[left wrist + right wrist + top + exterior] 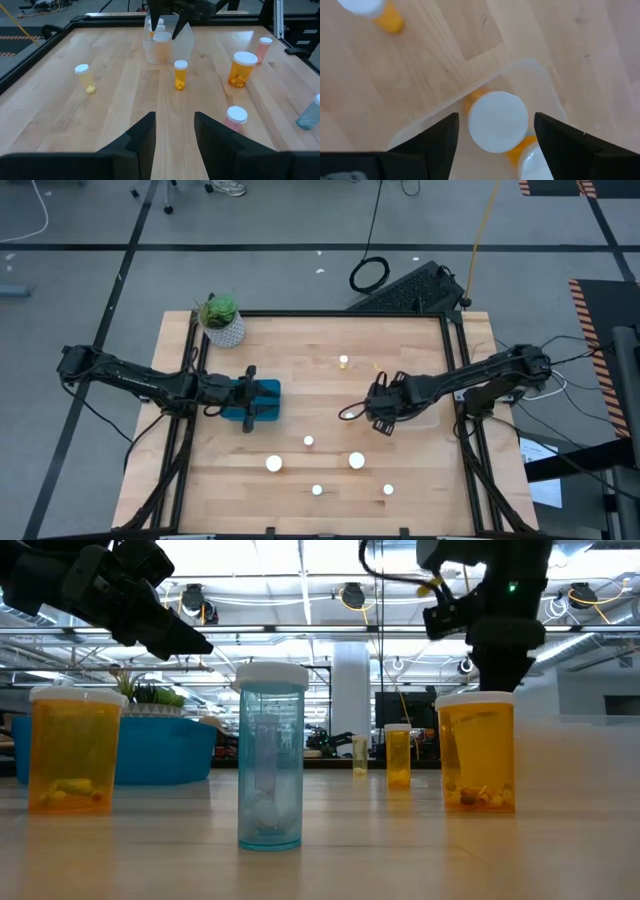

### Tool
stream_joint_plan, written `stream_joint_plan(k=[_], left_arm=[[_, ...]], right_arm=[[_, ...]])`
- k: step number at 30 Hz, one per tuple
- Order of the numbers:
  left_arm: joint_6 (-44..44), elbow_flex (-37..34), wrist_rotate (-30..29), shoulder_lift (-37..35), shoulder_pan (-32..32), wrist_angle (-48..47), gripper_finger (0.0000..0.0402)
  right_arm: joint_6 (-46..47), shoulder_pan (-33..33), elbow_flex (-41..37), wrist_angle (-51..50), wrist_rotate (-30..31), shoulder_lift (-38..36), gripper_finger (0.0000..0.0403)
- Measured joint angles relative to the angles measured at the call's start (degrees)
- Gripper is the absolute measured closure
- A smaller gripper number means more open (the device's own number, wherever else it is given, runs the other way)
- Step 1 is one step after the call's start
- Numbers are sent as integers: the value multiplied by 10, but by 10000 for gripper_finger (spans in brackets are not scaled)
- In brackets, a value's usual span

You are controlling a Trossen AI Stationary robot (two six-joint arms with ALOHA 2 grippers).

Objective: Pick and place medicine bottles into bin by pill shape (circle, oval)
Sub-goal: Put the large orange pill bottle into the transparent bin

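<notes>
The right gripper hangs over a clear bin at the right side of the desk. Its jaws stand wide apart, and between them, just below, sits the white cap of a medicine bottle standing inside the bin. Neither finger touches the cap, with a gap on each side, so the jaws hold nothing. A second capped bottle shows partly beside it in the same bin, and another bottle lies outside the bin on the wood.

The left gripper waits over the blue bin at the left side of the desk, its jaws open and empty. From its wrist view, the loose bottles stand well apart across the desk: a small yellow one, a small orange one, a larger orange one, a pinkish one, a pink one near the jaws, and a bluish one at the edge. The clear bin with the right gripper above it lies at the far end of that view.

A potted plant stands at the desk's back left corner.
</notes>
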Motion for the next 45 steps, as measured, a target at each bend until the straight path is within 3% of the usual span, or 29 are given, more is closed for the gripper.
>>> stream_joint_plan(k=[7,15,27,35,45], left_arm=[[1,0,0,0,0,9,263],[1,0,0,0,0,10,263],[-10,0,0,0,-13,9,263],[-19,0,0,0,-24,9,263],[-17,0,-2,0,-26,9,263]], right_arm=[[36,10,0,9,13,-89,149],[44,104,1,128,61,-147,149],[22,246,1,247,148,-83,149],[2,282,1,301,139,-29,149],[-26,263,1,355,81,25,144]])
